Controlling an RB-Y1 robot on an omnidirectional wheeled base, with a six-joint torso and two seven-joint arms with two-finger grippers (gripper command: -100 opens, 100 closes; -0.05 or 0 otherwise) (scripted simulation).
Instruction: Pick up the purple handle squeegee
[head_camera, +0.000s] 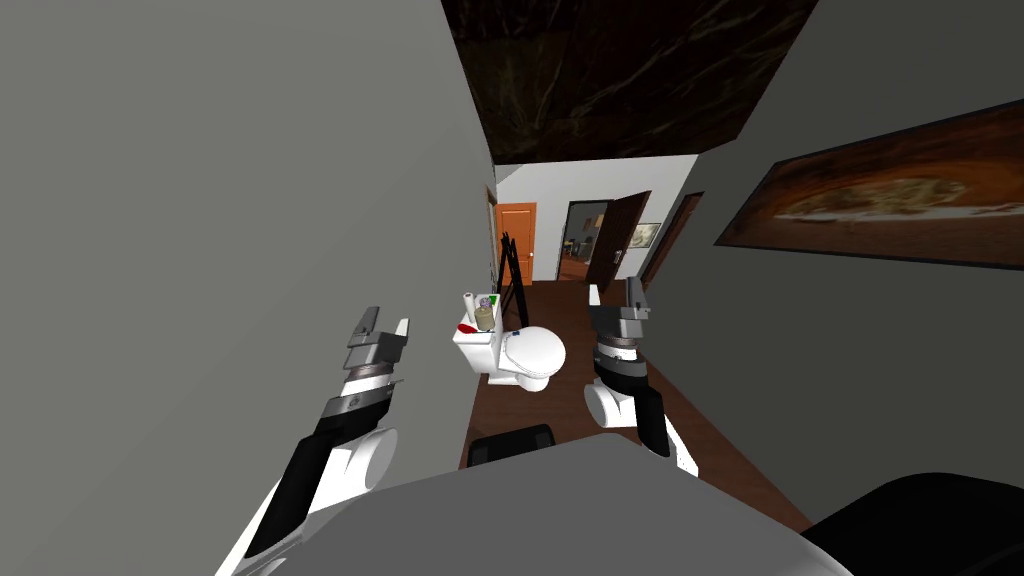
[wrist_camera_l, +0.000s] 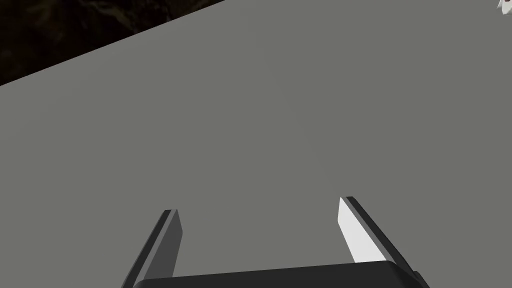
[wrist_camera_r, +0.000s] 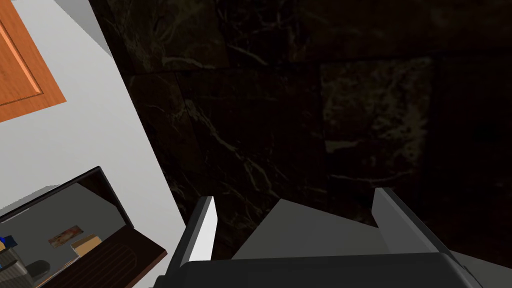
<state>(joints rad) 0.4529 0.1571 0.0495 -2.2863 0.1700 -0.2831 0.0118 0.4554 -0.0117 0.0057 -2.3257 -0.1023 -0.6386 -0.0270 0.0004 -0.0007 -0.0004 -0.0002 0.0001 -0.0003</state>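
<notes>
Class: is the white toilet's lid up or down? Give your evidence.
Down. On the white toilet the lid lies flat, an unbroken oval over the bowl, not raised.

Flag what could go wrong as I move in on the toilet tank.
The toilet tank is crowded on top: a white roll, an olive jar and a red item stand close together, so a reach there may topple them. The open left gripper hangs beside the grey wall; swinging it across may scrape it.
</notes>
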